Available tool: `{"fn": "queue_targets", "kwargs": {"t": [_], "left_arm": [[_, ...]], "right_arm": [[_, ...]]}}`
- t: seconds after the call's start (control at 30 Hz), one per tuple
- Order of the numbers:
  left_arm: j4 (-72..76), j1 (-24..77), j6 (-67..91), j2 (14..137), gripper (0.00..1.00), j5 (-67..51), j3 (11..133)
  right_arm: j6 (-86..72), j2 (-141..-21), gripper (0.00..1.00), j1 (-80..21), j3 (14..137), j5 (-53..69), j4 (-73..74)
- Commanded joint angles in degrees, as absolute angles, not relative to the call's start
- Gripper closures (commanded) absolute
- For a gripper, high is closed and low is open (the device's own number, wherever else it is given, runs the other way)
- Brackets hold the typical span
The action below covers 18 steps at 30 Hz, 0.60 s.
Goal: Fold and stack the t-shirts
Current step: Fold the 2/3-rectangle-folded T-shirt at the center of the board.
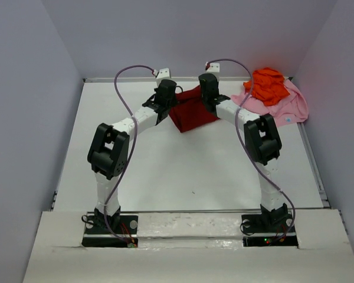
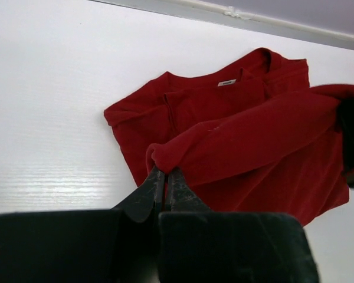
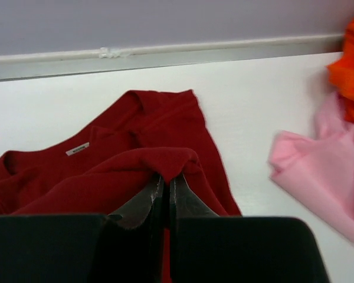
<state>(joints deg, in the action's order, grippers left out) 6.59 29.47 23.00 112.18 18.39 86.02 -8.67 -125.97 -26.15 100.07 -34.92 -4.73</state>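
The dark red t-shirt (image 1: 192, 113) lies at the far middle of the table, collar and white label toward the back wall. My left gripper (image 2: 164, 171) is shut on a raised fold of its cloth (image 2: 248, 132) at the shirt's left side. My right gripper (image 3: 166, 177) is shut on the other end of that fold (image 3: 141, 162), on the shirt's right side. The fold is stretched between the two grippers above the rest of the shirt. The bright orange t-shirt (image 1: 268, 85) lies crumpled on the light pink t-shirt (image 1: 290, 109) at the far right.
The back wall's ledge (image 1: 189, 78) runs just behind the shirts. White table (image 1: 183, 171) stretches between the red shirt and the arm bases. The pink shirt (image 3: 324, 171) lies close to the right of the right gripper.
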Motion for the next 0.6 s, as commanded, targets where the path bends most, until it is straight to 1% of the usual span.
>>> {"fn": "queue_targets", "kwargs": {"t": [0.0,0.03,0.07,0.1,0.13,0.17,0.2,0.23,0.27,0.3,0.33,0.37,0.43,0.47,0.57], "left_arm": [[5.71,28.04,21.97,113.64,1.00,21.00,88.77],[5.80,27.78,22.32,113.90,1.00,21.01,88.68],[5.97,27.43,22.59,114.69,1.00,21.01,88.42],[6.15,26.73,22.85,115.05,1.00,21.09,88.33],[6.15,26.37,23.55,115.48,1.00,21.01,88.42],[6.15,25.93,23.82,116.27,0.88,20.92,88.59],[6.07,25.67,24.08,116.80,0.76,20.83,88.94],[5.98,24.97,24.17,117.07,0.62,20.74,89.12],[5.98,24.79,24.34,117.51,0.54,20.83,89.30],[5.89,24.61,24.26,118.03,0.43,21.00,89.64],[5.71,24.52,24.34,118.21,0.38,21.18,89.82],[5.63,24.43,24.43,118.04,0.27,21.27,89.91],[6.32,24.43,23.82,117.86,0.18,20.75,89.56],[7.46,24.43,23.47,117.77,0.18,20.66,89.47],[7.12,24.43,22.68,118.04,0.17,20.30,90.44]], "right_arm": [[-6.76,-137.00,0.86,-23.99,117.56,-28.84,3.66],[-6.85,-139.11,0.67,-23.99,120.47,-27.96,5.17],[-6.94,-140.78,0.35,-23.47,122.93,-26.99,7.27],[-7.20,-142.19,0.28,-23.47,124.44,-26.29,7.21],[-7.29,-142.47,0.18,-23.47,124.71,-25.50,7.21],[-7.64,-142.56,0.15,-22.94,124.63,-25.05,7.12],[-7.65,-141.95,0.14,-22.94,123.76,-24.18,6.77],[-7.47,-141.51,0.14,-22.94,123.32,-24.00,6.68],[-7.56,-140.98,0.14,-22.94,122.53,-24.08,6.68],[-7.56,-140.11,0.14,-22.94,121.30,-23.91,5.81],[-7.38,-139.23,0.14,-22.94,119.98,-23.30,5.37],[-7.56,-137.30,0.14,-22.94,117.01,-23.38,4.23],[-7.73,-134.92,0.14,-22.94,113.40,-23.03,2.91],[-8.26,-132.82,0.14,-22.94,109.90,-22.85,2.12],[-8.96,-129.65,0.14,-22.94,105.48,-22.50,0.53]]}}
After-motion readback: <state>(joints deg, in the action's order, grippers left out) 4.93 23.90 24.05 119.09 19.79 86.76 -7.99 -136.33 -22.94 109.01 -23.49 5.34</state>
